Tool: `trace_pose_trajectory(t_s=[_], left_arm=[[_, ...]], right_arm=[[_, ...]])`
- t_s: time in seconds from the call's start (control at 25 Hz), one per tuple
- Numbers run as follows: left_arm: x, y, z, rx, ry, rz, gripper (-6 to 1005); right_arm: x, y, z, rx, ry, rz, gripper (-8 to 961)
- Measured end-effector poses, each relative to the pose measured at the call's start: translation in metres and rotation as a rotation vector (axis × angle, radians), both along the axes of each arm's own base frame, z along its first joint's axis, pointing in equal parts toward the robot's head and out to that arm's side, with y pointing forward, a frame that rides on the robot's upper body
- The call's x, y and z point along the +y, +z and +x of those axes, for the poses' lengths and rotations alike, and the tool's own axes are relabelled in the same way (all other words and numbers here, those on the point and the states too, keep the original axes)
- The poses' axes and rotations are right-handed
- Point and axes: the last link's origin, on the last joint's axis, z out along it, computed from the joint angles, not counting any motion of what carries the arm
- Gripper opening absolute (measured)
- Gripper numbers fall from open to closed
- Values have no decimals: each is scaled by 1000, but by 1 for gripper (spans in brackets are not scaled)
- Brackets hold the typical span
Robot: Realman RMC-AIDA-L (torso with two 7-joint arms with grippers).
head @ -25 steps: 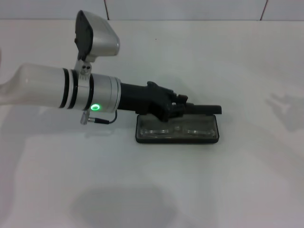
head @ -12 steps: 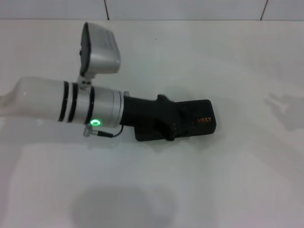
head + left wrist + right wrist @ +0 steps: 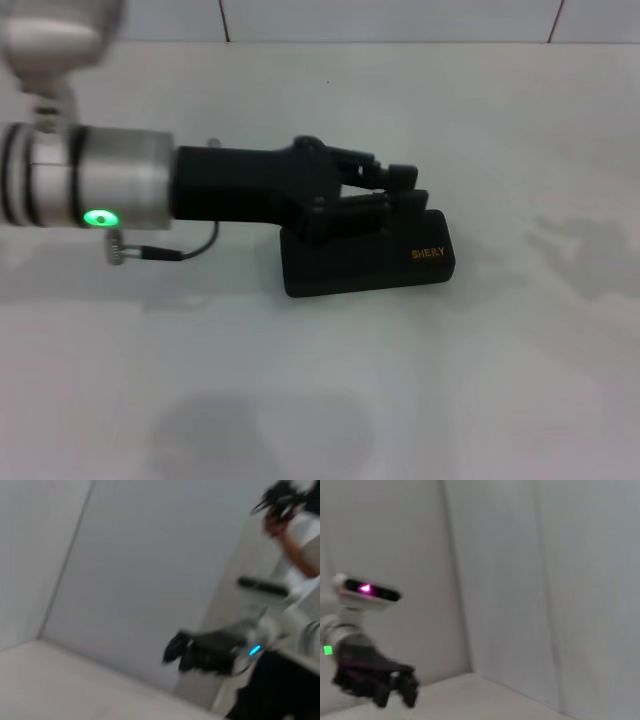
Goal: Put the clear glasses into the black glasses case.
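Note:
The black glasses case point(image 3: 372, 266) lies closed on the white table in the head view, with orange lettering on the right end of its lid. The clear glasses are hidden from view. My left gripper point(image 3: 410, 186) reaches in from the left and hovers well above the back edge of the lid, fingers slightly apart and holding nothing. The right wrist view shows the same left gripper point(image 3: 400, 690) from afar. My right gripper point(image 3: 176, 652) appears only in the left wrist view, blurred, far from the case and raised off the table.
The white table point(image 3: 450, 380) spreads around the case, and a tiled wall runs along its far edge. In the left wrist view a person point(image 3: 300, 535) stands in the background.
The case lid went from open, with the glasses showing inside, to shut. My left gripper then lifted off the lid and the arm pulled back to the left.

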Motion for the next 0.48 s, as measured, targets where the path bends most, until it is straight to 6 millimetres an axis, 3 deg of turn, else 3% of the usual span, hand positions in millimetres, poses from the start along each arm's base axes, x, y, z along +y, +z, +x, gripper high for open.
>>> trace_pose_trajectory(t_s=[0.16, 0.36, 0.48], left_arm=[[-12, 21, -2, -82, -51, -21, 291], [-17, 33, -15, -50, -48, -12, 439], [-19, 38, -21, -33, -52, -18, 528]], right_arm=[[-9, -13, -14, 63, 106, -115, 269], [-14, -43, -34, 156, 244, -304, 276], [-9, -62, -45, 175, 286, -378, 411]])
